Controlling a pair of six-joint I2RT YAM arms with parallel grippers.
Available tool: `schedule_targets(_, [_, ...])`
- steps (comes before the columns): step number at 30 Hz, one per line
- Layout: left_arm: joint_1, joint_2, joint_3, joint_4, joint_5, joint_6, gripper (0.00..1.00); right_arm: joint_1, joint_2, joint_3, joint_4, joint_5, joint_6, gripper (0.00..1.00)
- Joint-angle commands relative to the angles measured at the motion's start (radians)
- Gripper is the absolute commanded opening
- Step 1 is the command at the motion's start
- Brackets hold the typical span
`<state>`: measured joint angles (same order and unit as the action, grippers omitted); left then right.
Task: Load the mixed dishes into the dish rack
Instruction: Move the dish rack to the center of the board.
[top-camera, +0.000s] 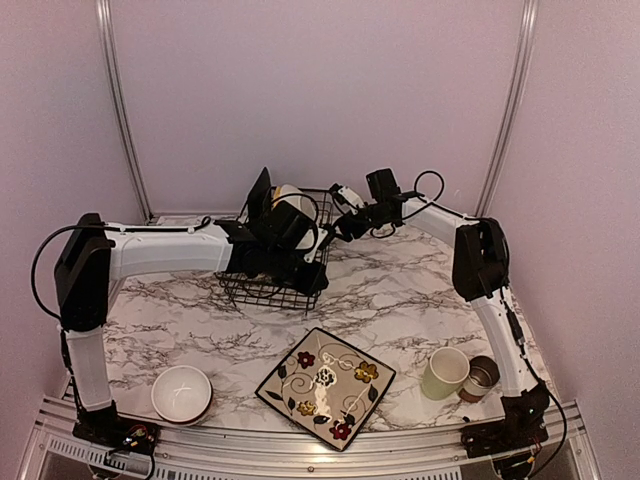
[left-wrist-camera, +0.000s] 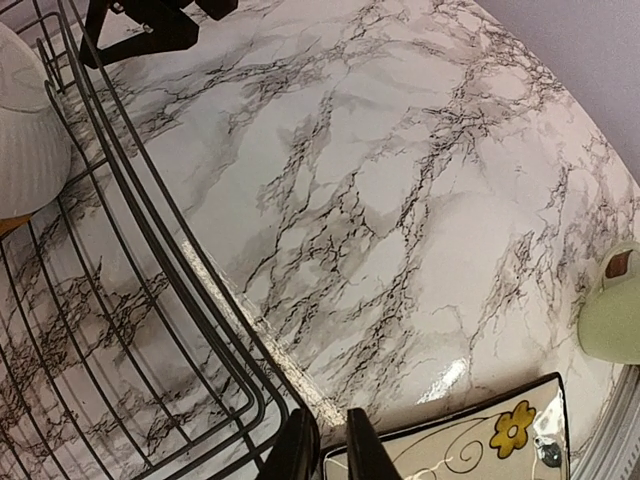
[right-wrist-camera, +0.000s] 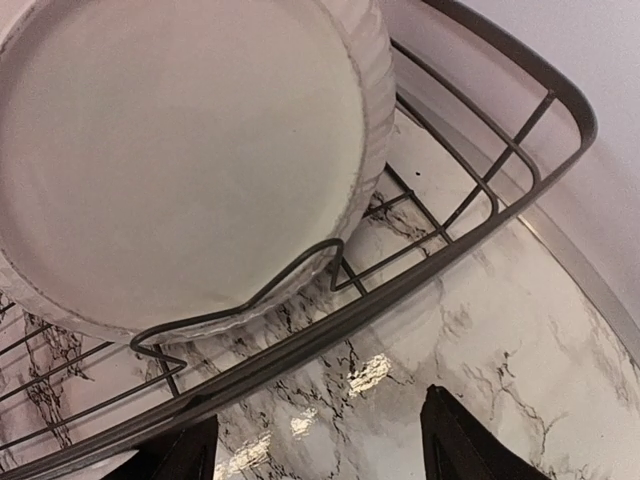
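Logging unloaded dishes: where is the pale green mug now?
Top view, near right on the table: the pale green mug sits between the flowered square plate and the small grey-brown cup.

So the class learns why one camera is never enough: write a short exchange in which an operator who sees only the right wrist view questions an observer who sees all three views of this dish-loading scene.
Operator: I see a pale round plate in the dish rack, and my right pincer open just outside the rim. Which dishes lie on the table?
Observer: A square flowered plate, a white bowl, a green mug and a small cup, all near the front edge.
Operator: Where is the left pincer?
Observer: At a corner of the rack's rim, on the side facing the square plate, its fingers close together.
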<state>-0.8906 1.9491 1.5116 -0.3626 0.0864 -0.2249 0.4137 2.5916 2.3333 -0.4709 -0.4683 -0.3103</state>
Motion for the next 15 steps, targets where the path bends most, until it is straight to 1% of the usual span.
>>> schedule_targets(1, [-0.040, -0.046, 0.009, -0.008, 0.049, 0.013, 0.14, 0.056, 0.000, 0.013, 0.004, -0.028, 0.008, 0.68])
schedule_targets(4, [-0.022, -0.085, 0.024, -0.026, 0.027, 0.041, 0.15, 0.057, 0.012, 0.038, 0.012, -0.025, 0.013, 0.68])
schedule_targets(5, [-0.016, -0.099, 0.025, -0.029, 0.005, 0.045, 0.19, 0.057, 0.021, 0.052, 0.010, -0.025, 0.014, 0.68])
schedule_targets(8, [0.015, -0.166, 0.002, -0.015, -0.107, 0.034, 0.35, 0.060, 0.035, 0.075, 0.010, -0.028, 0.017, 0.68])
schedule_targets(10, [0.062, -0.213, -0.019, -0.007, -0.153, 0.018, 0.42, 0.062, 0.035, 0.084, 0.005, -0.022, 0.016, 0.68])
schedule_targets(12, [0.133, -0.236, -0.029, -0.019, -0.164, -0.003, 0.43, 0.060, 0.021, 0.085, -0.007, -0.020, 0.011, 0.68])
schedule_targets(15, [0.225, -0.224, -0.011, -0.052, -0.153, 0.008, 0.38, 0.051, -0.030, 0.042, -0.013, -0.032, 0.003, 0.68])
